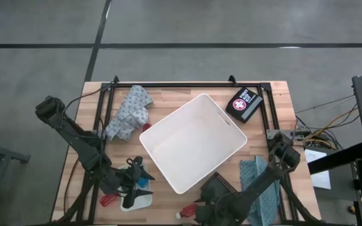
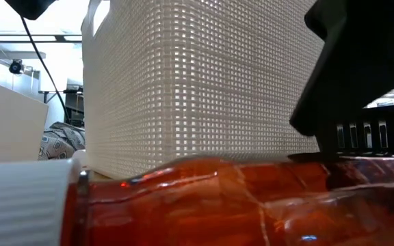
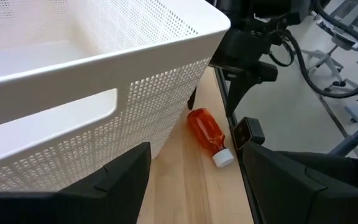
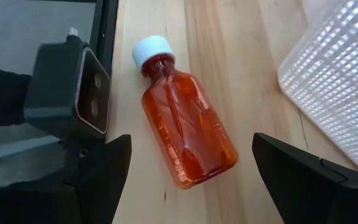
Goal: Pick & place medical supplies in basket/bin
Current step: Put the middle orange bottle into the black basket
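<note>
The white perforated bin (image 1: 190, 143) stands askew in the middle of the table. An orange bottle (image 4: 188, 134) with a white cap (image 4: 152, 48) lies on its side on the wood by the near edge, next to the bin's near corner; it also fills the bottom of the low view (image 2: 252, 198). My right gripper (image 4: 188, 186) hovers over the bottle, open, one finger on either side of its base end, and I see no touch. My left gripper (image 3: 194, 186) is open near the bin's left wall, looking along it toward the bottle (image 3: 207, 130).
A patterned cloth (image 1: 129, 113) lies at the far left and a dark first-aid case (image 1: 244, 103) at the far right. A teal cloth (image 1: 259, 182) lies under the right arm. Small items and a translucent tray (image 1: 137, 201) sit by the left gripper. A black camera box (image 4: 70, 90) stands beside the bottle.
</note>
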Robot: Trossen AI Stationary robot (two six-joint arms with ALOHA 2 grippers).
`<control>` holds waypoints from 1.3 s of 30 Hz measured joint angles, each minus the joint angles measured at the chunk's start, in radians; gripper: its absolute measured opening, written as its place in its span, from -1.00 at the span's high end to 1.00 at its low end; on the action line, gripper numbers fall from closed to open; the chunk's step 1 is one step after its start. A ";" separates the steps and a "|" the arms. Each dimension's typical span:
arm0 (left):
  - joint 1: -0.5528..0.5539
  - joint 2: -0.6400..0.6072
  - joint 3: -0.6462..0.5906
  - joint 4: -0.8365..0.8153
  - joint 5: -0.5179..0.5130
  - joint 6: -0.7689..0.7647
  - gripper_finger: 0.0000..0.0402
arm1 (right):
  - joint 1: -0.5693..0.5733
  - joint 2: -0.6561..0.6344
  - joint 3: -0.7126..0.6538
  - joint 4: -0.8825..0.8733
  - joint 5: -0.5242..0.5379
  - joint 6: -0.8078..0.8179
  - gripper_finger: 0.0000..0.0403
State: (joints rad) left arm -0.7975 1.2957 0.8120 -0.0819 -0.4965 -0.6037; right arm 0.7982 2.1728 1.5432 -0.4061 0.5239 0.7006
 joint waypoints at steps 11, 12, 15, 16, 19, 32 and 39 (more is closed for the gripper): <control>0.000 0.000 0.000 0.000 0.000 0.000 -0.30 | -0.007 0.042 -0.001 0.001 -0.025 -0.006 -0.63; 0.000 0.000 0.000 0.000 0.000 0.000 -0.30 | -0.009 0.047 0.001 0.002 -0.031 -0.006 -0.63; 0.000 0.000 0.000 0.000 0.000 0.000 -0.30 | -0.011 0.056 0.003 0.001 -0.035 -0.006 -0.63; 0.000 0.000 0.000 0.001 0.000 0.000 -0.30 | -0.012 0.056 0.003 0.001 -0.036 -0.006 -0.63; 0.000 0.000 0.000 0.001 0.000 0.000 -0.30 | -0.012 0.056 0.003 0.002 -0.036 -0.005 -0.63; 0.000 0.000 0.000 0.001 0.000 0.000 -0.30 | -0.011 0.055 0.003 0.004 -0.035 -0.002 -0.58; 0.000 0.000 0.000 0.001 0.000 0.000 -0.30 | -0.011 0.054 0.003 0.003 -0.035 -0.002 -0.28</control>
State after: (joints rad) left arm -0.7971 1.2957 0.8120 -0.0807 -0.4965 -0.6037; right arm 0.7868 2.2269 1.5463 -0.4035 0.4885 0.6990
